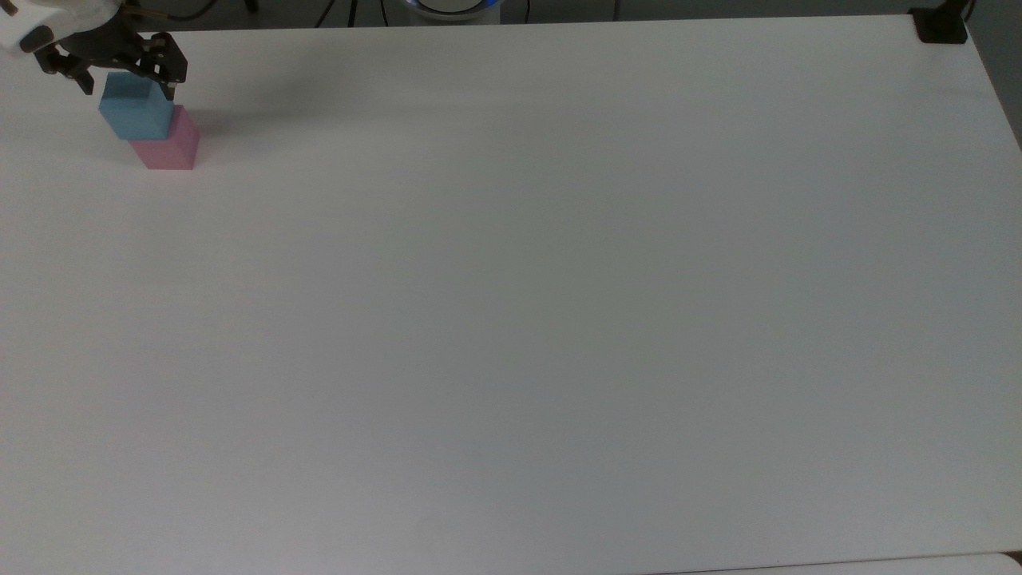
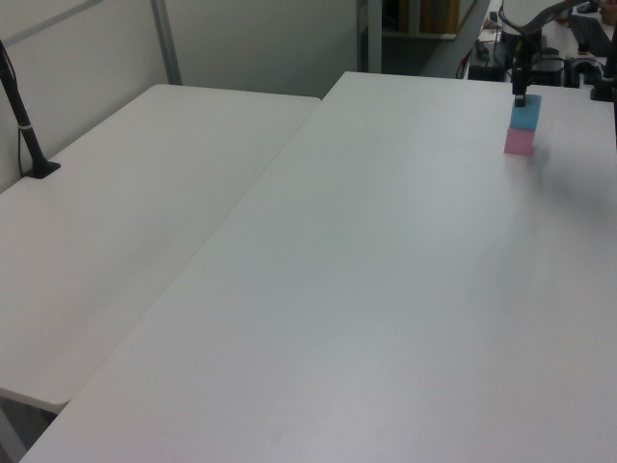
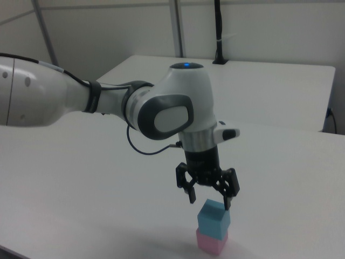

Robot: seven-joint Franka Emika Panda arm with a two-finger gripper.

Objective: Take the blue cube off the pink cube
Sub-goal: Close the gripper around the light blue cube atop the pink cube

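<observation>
The blue cube (image 3: 213, 218) sits squarely on the pink cube (image 3: 211, 241) at the lower middle of the right view, far upper left in the top view, near the counter (image 1: 511, 319) corner. The gripper (image 3: 209, 200) hangs directly over it, fingers spread wider than the cube, touching nothing, apparently lined up for a straight descent.

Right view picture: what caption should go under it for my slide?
Robot arm's open gripper hovers just above the blue cube stacked on the pink cube.
</observation>
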